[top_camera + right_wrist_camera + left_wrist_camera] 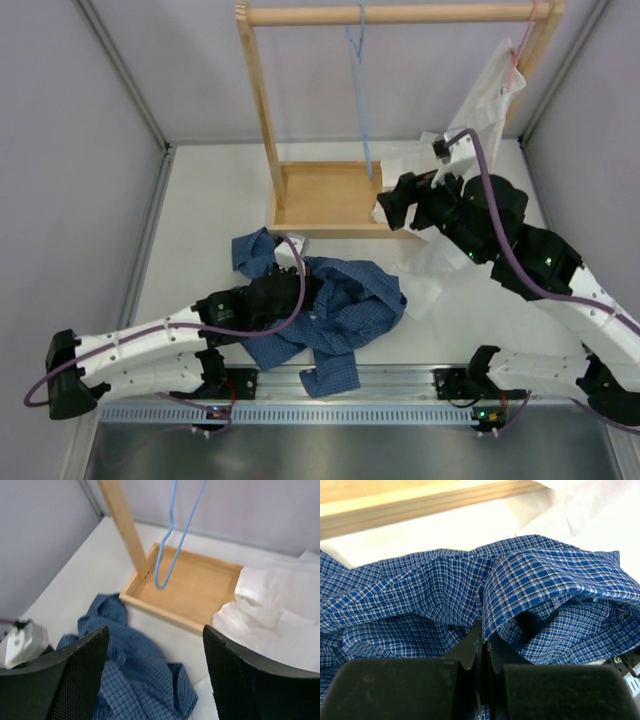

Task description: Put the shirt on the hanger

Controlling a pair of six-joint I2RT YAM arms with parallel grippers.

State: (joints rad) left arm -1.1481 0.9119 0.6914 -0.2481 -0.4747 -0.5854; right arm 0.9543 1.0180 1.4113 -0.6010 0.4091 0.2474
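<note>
Left claw (483, 630) pinches the shirt (545, 580); right claw (155, 630) gapes near the hanger (173, 505)

Blue hanger (161, 586) above wooden tray (200, 597), shirt (135, 670) nearby

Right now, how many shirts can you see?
2. The blue checked shirt lies crumpled on the table, before the wooden tray. The white shirt hangs at the right end of the rack and trails down beside the tray. More may hide underneath.
</note>
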